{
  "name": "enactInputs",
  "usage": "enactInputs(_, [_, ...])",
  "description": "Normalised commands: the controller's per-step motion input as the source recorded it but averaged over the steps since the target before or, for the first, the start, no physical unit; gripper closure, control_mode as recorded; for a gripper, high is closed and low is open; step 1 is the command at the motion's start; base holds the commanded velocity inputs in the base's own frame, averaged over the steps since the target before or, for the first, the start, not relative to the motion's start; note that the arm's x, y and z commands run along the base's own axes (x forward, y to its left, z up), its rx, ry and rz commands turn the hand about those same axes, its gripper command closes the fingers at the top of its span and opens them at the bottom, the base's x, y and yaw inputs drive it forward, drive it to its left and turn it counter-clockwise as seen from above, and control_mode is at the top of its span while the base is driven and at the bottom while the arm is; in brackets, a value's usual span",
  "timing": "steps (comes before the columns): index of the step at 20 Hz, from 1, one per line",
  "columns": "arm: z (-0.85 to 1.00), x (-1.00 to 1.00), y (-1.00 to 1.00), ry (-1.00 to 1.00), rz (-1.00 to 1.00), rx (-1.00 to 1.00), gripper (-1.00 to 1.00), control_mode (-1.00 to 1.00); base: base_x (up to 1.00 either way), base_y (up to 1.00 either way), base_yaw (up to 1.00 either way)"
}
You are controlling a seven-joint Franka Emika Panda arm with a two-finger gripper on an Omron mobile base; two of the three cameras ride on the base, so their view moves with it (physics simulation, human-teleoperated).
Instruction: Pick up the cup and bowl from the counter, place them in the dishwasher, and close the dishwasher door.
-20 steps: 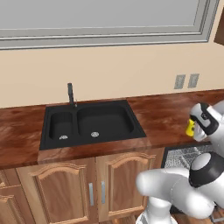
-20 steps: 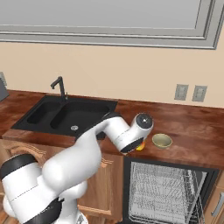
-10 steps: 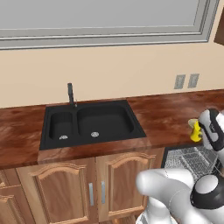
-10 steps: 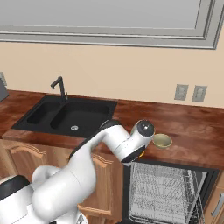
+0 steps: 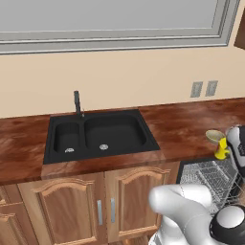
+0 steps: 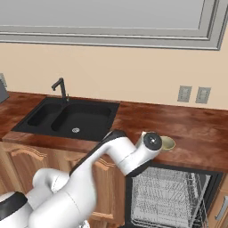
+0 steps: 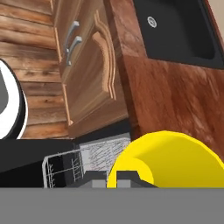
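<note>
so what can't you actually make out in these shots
- Gripper: in the hand view the bottom edge cuts its finger tips, so the hold on the yellow cup is partly hidden.
- Bowl: in the right base view the arm's joint covers its left side.
- Dishwasher: its rack is cut off by the bottom edge.

Yellow cup fills lower right, gripper closed on its rim at bottom edge. Behind it reddish-brown worktop w/ black sink top right, drain visible. Light wood cabinet doors w/ metal handles at left. Dishwasher open below, grey wire rack inside.
</note>
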Motion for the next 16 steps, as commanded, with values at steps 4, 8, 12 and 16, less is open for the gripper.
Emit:
enactInputs(4, [-0.22, -0.03, -0.3, 0.0, 0.02, -0.01, 1.0, -1.0, 0.0, 0.0, 0.0])
enactInputs(8, [-0.33, 0.0, -0.26, 0.0, 0.02, -0.01, 1.0, -1.0, 0.0, 0.0, 0.0])
enactInputs(12, [-0.42, 0.0, -0.27, 0.0, 0.03, 0.0, 1.0, -1.0, 0.0, 0.0, 0.0])
enactInputs(16, [-0.51, 0.0, -0.23, 0.0, 0.04, 0.0, 1.0, -1.0, 0.0, 0.0, 0.0])
